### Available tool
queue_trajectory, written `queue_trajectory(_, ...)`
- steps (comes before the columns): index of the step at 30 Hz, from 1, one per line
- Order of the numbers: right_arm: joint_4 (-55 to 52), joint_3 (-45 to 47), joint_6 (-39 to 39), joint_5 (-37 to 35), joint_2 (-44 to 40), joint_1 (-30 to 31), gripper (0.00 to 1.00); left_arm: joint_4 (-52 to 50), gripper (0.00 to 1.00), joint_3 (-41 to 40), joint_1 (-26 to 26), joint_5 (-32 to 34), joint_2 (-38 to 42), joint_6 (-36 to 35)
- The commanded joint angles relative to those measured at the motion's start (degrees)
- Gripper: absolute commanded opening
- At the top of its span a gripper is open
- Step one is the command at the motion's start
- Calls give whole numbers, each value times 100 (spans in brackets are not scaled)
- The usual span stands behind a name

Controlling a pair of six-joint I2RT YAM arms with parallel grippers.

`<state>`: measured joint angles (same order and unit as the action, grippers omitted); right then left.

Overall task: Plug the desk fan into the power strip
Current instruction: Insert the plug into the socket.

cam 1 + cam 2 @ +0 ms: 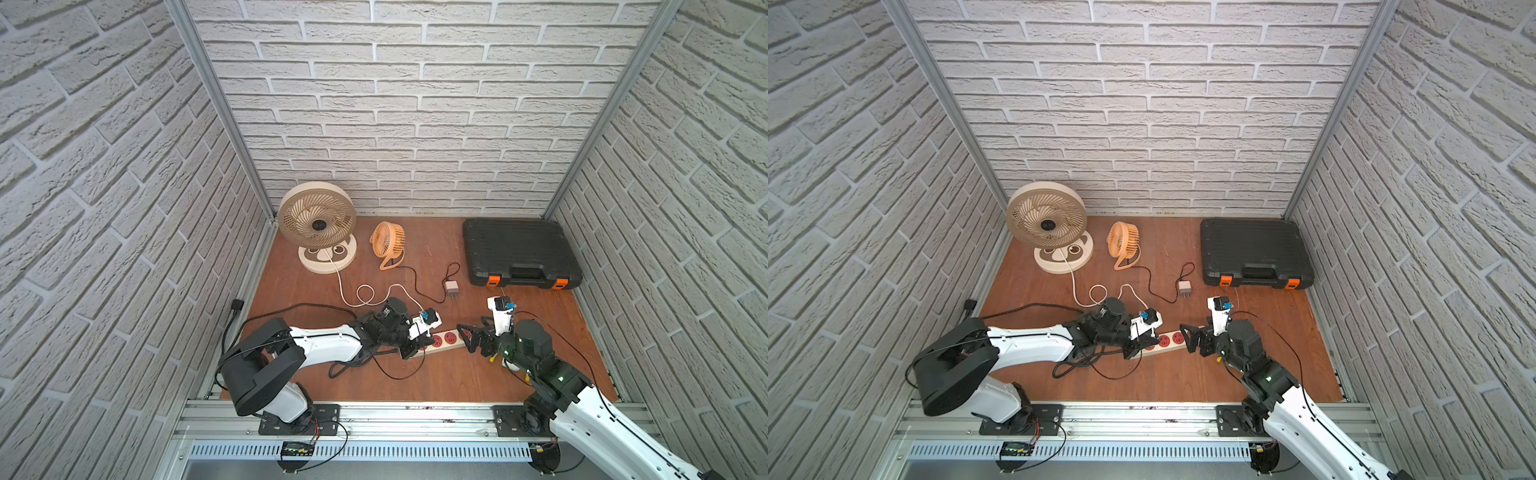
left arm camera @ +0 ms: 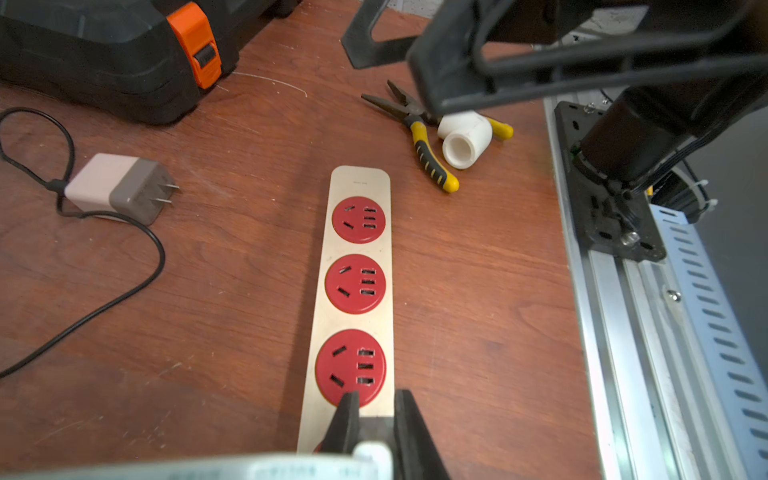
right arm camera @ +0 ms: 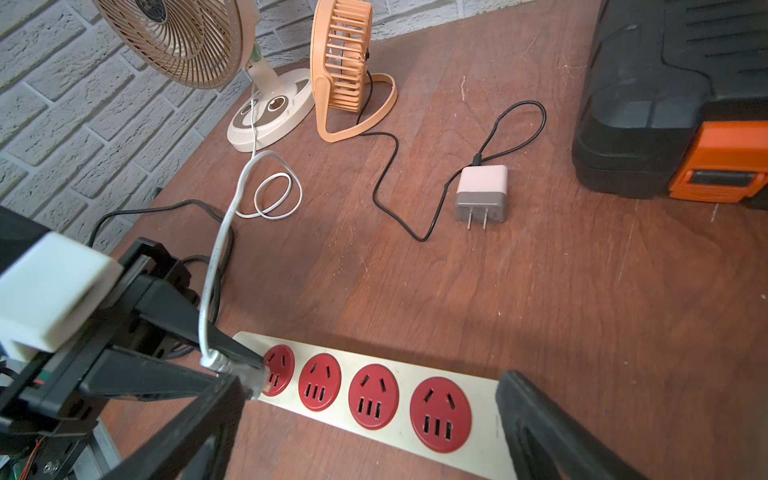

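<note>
Right wrist view: left gripper [image 3: 249,376] clenches the white fan plug [image 3: 226,365] at the end socket [image 3: 283,360] of the power strip [image 3: 347,358], right gripper [image 1: 466,338] spread empty opposite, likely to brace it.

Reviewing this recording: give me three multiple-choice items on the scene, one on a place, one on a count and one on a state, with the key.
1. Where is the pink-grey adapter? A) in a socket B) hanging in mid-air C) loose on the table
2. How many red sockets has the power strip? A) two B) four C) six
3. The left hand is: A) shut on the white cable's plug B) wide open C) shut on nothing

Key: 1C, its prongs lie bare on the wood; 2B, the right wrist view shows four in a row; 3A, it pinches the plug at the end socket.
</note>
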<state>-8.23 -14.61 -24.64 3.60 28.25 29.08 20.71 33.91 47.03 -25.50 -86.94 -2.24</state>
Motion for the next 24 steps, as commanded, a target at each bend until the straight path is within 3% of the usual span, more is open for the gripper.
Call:
queue_trajectory(1,329,93,42,27,-102,-18,99,414,0,-123,-36,-16,-24,-188)
queue_trajectory(13,414,99,28,112,-90,-15,100,1155,0,-548,-58,174,-288,-40)
queue_trajectory(24,477,99,35,167,-41,-15,100,1323,0,-791,-111,242,-29,81)
